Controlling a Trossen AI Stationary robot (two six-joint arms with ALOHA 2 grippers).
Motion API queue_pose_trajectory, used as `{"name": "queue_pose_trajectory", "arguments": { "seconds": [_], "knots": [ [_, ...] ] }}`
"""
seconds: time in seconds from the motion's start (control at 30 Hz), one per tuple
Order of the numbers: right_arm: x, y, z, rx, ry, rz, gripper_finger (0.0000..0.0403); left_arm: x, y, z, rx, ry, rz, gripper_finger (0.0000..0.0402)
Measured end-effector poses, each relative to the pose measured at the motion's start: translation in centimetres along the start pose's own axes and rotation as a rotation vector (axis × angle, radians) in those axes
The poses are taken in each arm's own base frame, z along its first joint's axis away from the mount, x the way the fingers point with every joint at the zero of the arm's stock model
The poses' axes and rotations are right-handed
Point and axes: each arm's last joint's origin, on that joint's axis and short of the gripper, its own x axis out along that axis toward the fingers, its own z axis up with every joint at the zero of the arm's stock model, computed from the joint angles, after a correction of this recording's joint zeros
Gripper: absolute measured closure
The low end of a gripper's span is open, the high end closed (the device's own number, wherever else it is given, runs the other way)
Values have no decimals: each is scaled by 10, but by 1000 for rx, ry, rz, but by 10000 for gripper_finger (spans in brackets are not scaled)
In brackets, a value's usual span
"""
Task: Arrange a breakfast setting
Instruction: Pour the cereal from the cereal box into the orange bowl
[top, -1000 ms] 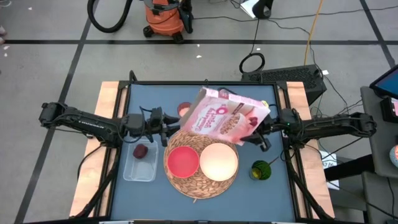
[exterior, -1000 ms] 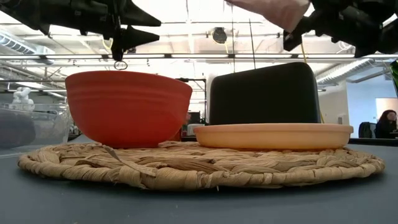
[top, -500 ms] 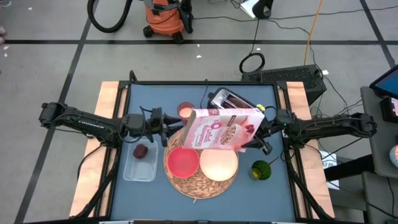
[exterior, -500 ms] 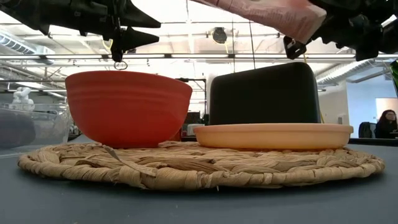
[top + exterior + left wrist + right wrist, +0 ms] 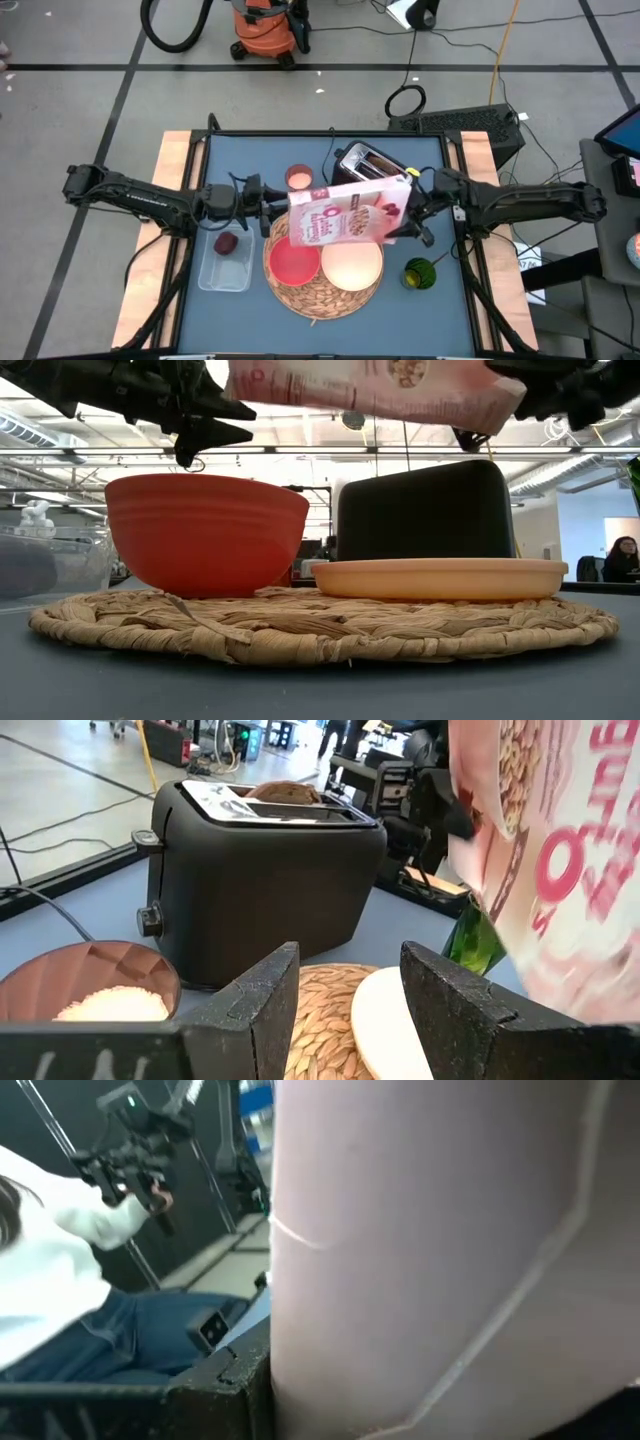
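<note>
The right end effector (image 5: 408,212) pinches a pink cereal bag (image 5: 345,212) in the air above the red bowl (image 5: 293,261) on the straw mat (image 5: 322,292); I'd tilt the bag slowly with its mouth over the bowl, clear of the cream plate (image 5: 352,260). The left end effector (image 5: 268,204), fingers spread, waits near the mat's left side. The blue worktop (image 5: 250,160) also carries a black toaster (image 5: 365,162), with office space behind

The blue table (image 5: 450,305) holds a round straw mat (image 5: 322,292), a black toaster (image 5: 362,162) behind it, a small pink bowl (image 5: 299,178), a clear tub (image 5: 226,268) (left of the mat) and a green thing (image 5: 420,273).
</note>
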Motion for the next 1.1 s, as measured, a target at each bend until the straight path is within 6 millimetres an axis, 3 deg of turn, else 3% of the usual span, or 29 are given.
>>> {"name": "queue_pose_trajectory", "arguments": {
  "seconds": [0.13, 0.73, 1.1],
  "knots": [
    [-1, 1, 5, -3, 30, -3, 211, 0, 0, 0, 0, 0, 0, 220],
    [0, 3, -6, 42, 133, 3, 211, 0, 0, 0, -1, -1, 0, 220],
    [0, 8, 9, 21, 101, 16, 211, 0, 0, 0, -2, -1, 0, 220]
  ]
}}
